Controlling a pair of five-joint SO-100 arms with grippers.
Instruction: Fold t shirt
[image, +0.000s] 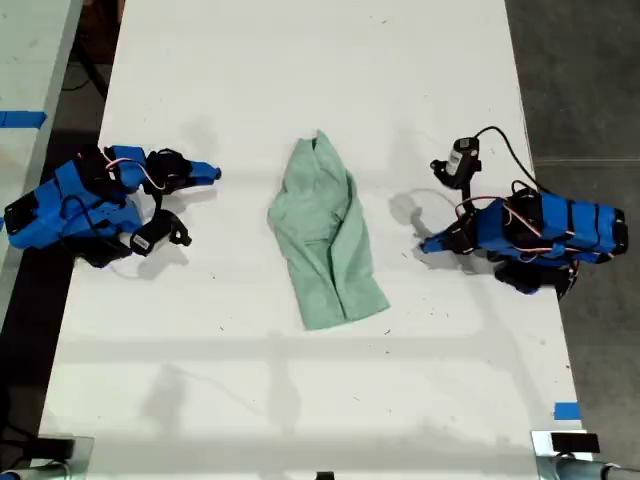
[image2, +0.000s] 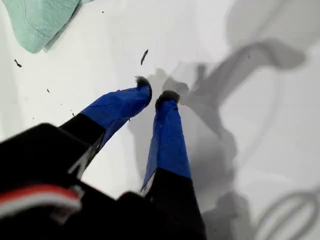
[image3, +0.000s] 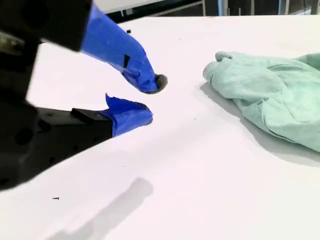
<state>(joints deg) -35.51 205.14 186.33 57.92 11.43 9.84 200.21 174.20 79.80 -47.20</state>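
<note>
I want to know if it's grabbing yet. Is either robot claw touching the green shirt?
Apart. The exterior view shows bare white table between the t shirt and both grippers; my second gripper shows the same gap.

We see a long white table (image: 300, 400) filling most of the exterior view, its surface bright and marked with soft grey shadows and a few dark specks. Grey floor (image: 580, 80) runs along the exterior view's right. A second pale surface (image: 25, 70) with blue tape (image: 22, 119) sits at the exterior view's left edge.
</note>
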